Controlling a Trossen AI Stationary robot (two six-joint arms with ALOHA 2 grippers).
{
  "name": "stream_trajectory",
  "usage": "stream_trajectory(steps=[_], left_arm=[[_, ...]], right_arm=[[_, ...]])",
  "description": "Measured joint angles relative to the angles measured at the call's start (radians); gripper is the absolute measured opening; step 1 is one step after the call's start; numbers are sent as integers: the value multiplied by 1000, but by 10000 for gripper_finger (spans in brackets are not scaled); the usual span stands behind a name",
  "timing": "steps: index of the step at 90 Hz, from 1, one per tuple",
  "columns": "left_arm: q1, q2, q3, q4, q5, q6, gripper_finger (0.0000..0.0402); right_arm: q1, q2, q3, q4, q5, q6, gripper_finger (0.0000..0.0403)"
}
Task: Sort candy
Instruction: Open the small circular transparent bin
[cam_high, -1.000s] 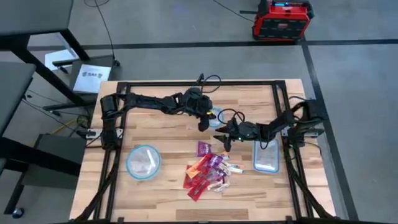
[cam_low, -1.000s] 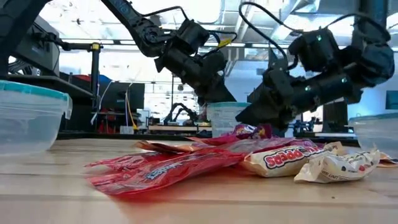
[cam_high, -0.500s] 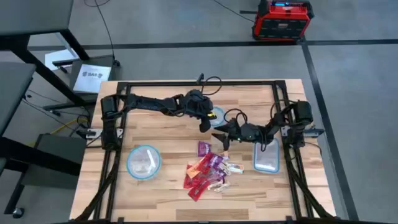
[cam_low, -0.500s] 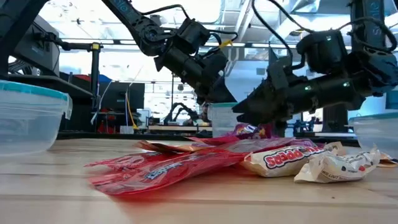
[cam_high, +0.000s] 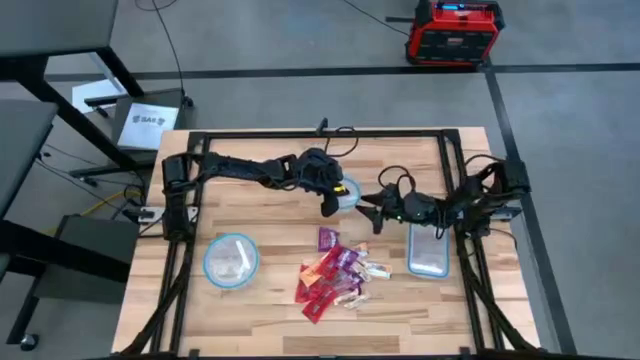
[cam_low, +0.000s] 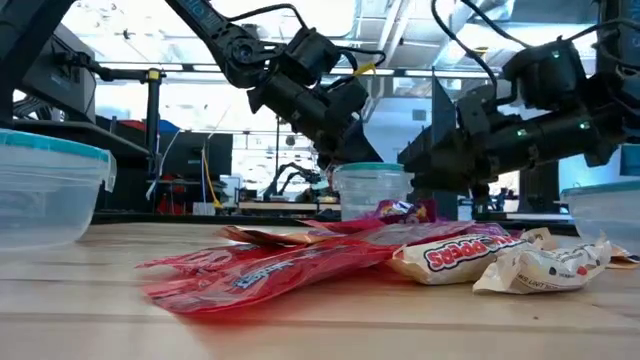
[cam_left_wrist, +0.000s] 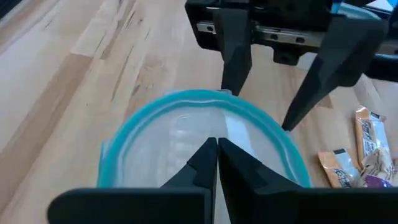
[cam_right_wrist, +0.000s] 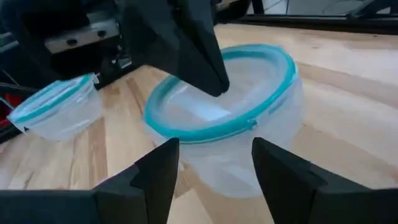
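The candy, a loose pile of red, purple, orange and whitish wrapped sweets, lies on the wooden table near its front edge. Beyond it stands a clear round bowl with a bluish rim. My left gripper hangs shut over this bowl's closed lid, with nothing seen between its fingertips. My right gripper is open on the bowl's right side, level with it. Its two fingers stand to either side of the bowl's near wall. My left gripper touches nothing that I can see. My right gripper's open fingers flank the bowl's lower wall, coming level from the table's right. Whether they touch the wall, I cannot tell.
A second round bowl stands at the front left. A clear rectangular tub stands at the right, under my right arm. The candy pile lies between them. Black frame rails run along the table's edges.
My right gripper has drawn away from the candy pile, going toward the table's far edge and a little to the right, and now stands beside the bowl. It has stayed open. My left gripper has kept still over the bowl.
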Motion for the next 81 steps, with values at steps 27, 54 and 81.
stream_trajectory(steps=[27, 54, 81], left_arm=[[0, -8, -1, -2, 14, -9, 0], [0, -14, 42, -10, 13, 73, 0], [0, 2, 45, -44, 61, 198, 0]], right_arm=[[6, -46, -1, -67, -97, -31, 191], [64, 36, 57, -95, -146, 18, 191], [37, 175, 114, 41, -98, 2, 191]])
